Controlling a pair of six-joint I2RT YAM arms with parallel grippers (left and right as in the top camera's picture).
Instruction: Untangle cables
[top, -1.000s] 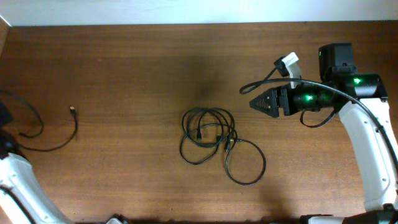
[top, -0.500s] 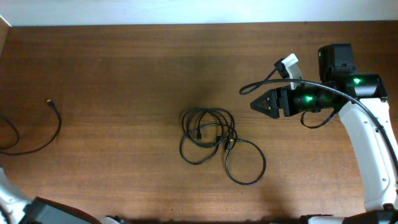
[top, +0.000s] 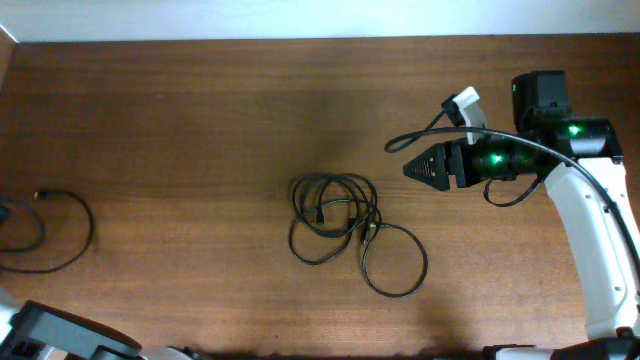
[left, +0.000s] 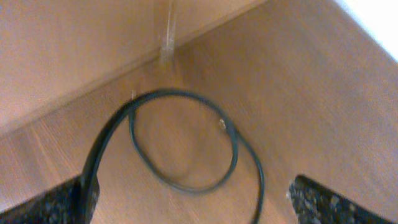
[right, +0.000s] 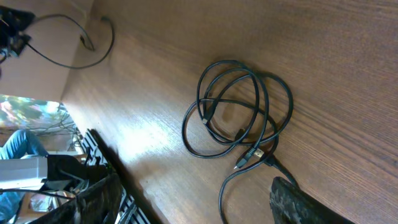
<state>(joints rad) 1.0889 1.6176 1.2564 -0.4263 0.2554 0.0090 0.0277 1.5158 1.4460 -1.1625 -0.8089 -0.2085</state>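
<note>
Knotted cables (top: 352, 222) mid table (top: 200, 120), loose cable (top: 91, 222) far left, left jaws apart, right jaws apart

I've got even light overhead, a faint shadow on the table (top: 200, 120) toward its far edge. Left wrist is blurred, the cable (left: 174, 93) smeared; right wrist catches glare.

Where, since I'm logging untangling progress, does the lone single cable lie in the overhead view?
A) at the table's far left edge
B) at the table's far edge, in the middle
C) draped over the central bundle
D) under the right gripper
A: the single cable curves alone at the far left edge of the table, well apart from the tangled bundle at the centre.
</note>
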